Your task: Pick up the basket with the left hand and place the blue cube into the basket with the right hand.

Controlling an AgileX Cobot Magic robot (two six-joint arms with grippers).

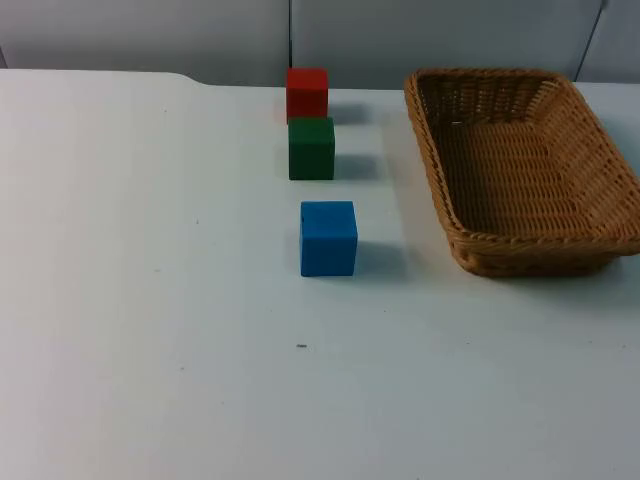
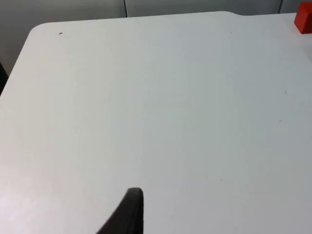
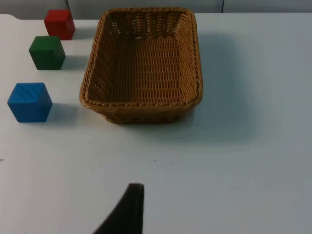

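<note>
The left gripper (image 2: 130,214) hangs over a bare stretch of the white table (image 1: 150,300), with a corner of the red cube (image 2: 303,21) at the far side of its wrist view. The right gripper (image 3: 127,212) hangs over the table on the near side of the basket (image 3: 141,105). One black fingertip of each shows, so whether either set of jaws stands apart or together cannot be told. Neither gripper touches anything; both arms appear to wait, the task not yet begun.

The basket is a rectangular tray of tan wicker with flared walls and a rolled rim, empty, resting flat on the table at the right of the top view (image 1: 520,170). Its open weave and thick rim should offer the left jaws a ready hold along an edge.

Three matt cubes stand in a line beside the basket, apart from one another and from it: the red cube (image 1: 307,93) farthest back, the green cube (image 1: 311,148) in the middle, the blue cube (image 1: 328,238) nearest. The blue cube, the piece to be placed, sits upright and clear of its neighbours; this spacing likely leaves room for the right jaws to close on its flat sides.
</note>
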